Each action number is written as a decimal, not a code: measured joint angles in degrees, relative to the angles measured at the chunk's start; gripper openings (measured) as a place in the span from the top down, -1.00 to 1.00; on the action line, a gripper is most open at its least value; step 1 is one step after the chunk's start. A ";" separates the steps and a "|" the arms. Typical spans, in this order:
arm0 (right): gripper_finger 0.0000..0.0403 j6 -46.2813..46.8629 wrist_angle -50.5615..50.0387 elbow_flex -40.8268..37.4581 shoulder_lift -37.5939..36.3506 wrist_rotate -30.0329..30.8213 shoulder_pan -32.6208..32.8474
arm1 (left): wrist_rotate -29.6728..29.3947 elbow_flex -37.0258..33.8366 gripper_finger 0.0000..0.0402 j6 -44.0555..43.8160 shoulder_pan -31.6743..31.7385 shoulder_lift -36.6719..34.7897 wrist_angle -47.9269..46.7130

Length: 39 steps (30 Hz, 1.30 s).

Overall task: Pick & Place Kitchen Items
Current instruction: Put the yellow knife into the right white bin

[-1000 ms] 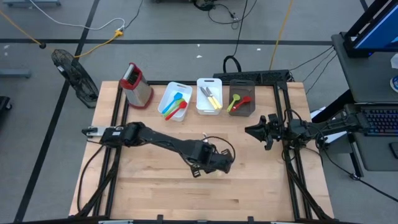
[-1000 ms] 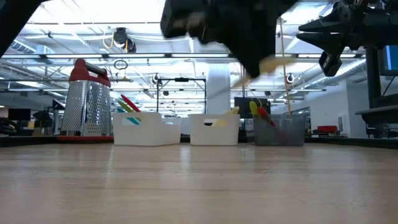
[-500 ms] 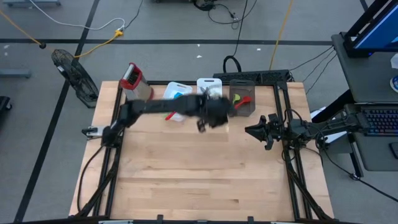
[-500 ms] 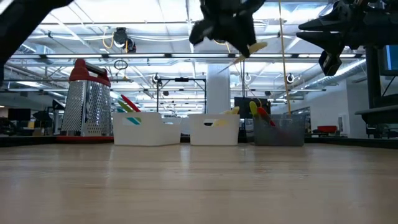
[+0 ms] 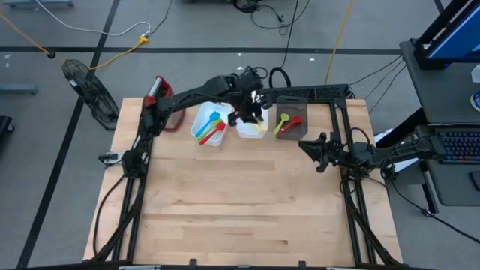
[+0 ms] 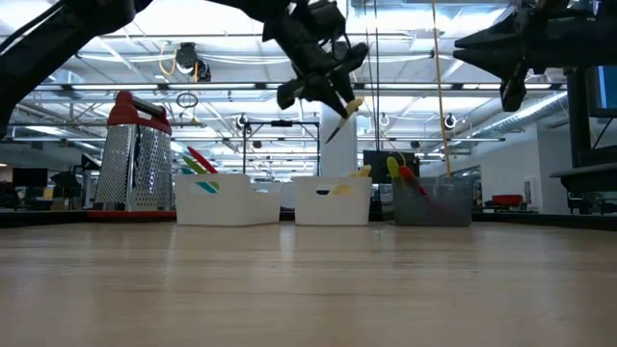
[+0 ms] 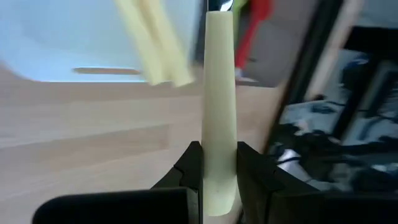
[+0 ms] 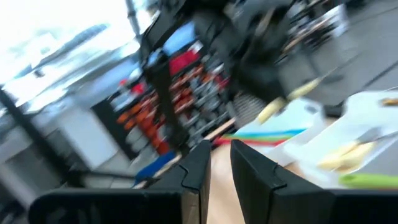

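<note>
Left gripper clamped narrow on a pale-yellow-handled knife, handle pinched between the fingers near its butt end, long axis running straight out ahead of the gripper. Seen from table height, knife tilted, free end pointing down and away from the gripper toward the bins. Directly beneath the gripper: the middle white bin, already holding two more yellow-handled knives; these same handles blurred just beyond the held one in the left wrist view. To one side of the gripper, the angled white bin with red, green and blue utensils; to the other, the dark grey bin with a red and a green spoon. Likely step: release into the middle white bin, matching like with like. Turning point for that move: knife well above the bin, tip-down, so a descent or a drop along its own axis needed; clipping the bin's rim possible if tilt carries it sideways.

Right gripper hanging off beyond the grey bin over bare tabletop, fingers drawn close with only a slim gap, nothing between them. Left arm plainly the one placed for this knife.
</note>
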 joint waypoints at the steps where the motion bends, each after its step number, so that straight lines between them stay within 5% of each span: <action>1: 0.73 0.00 0.46 0.00 0.00 1.89 0.00 | 0.47 -0.47 0.75 0.51 0.20 0.00 -1.13; 6: 0.73 0.00 1.66 0.00 0.00 5.06 0.00 | 2.45 -3.25 0.75 0.59 1.12 -0.02 -4.87; 22: 0.73 0.02 1.53 0.00 0.00 4.82 0.02 | 5.85 -15.04 0.75 -11.93 4.76 -0.04 9.91; 39: 0.73 0.04 1.53 0.00 0.01 4.82 0.04 | 4.95 -15.37 0.72 -13.37 5.13 0.00 13.46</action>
